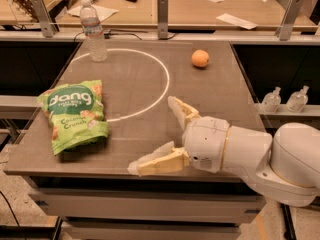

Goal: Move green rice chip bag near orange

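Observation:
The green rice chip bag (75, 115) lies flat on the left part of the table, with white "dang" lettering facing up. The orange (200, 58) sits at the far right of the table, well apart from the bag. My gripper (152, 134) hovers over the table's front middle, to the right of the bag. Its two tan fingers are spread wide and point left toward the bag. It holds nothing.
A clear water bottle (94, 31) stands at the back left of the table (220, 99), by a white circle (162, 79) painted on it. Two small bottles (285, 99) sit on a shelf to the right. A desk with papers lies behind.

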Controlling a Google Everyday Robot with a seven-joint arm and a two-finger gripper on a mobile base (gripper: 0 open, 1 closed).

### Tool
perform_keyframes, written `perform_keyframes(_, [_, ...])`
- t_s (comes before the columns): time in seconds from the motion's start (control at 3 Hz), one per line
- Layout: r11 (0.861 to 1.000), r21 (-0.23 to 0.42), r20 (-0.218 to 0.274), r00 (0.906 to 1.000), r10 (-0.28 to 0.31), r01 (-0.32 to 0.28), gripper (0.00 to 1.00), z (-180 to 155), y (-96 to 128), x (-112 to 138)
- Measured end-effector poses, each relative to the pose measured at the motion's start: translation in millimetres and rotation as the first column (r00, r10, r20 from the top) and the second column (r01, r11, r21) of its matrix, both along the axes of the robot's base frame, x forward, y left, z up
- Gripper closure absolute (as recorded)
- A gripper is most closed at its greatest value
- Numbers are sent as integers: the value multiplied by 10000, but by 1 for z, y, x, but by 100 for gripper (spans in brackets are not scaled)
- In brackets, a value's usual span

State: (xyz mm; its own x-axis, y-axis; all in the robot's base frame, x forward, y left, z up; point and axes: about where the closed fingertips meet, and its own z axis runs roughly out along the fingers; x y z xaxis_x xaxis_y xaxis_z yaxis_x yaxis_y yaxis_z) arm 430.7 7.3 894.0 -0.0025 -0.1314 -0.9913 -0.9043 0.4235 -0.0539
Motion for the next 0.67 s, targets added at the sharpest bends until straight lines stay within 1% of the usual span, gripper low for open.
perform_keyframes(0.33, [9975, 382, -566, 9968, -567, 589, 0, -1, 29, 1])
perform_keyframes(0.67, [9922, 545, -763, 9912, -1082, 1125, 0, 4, 61, 13])
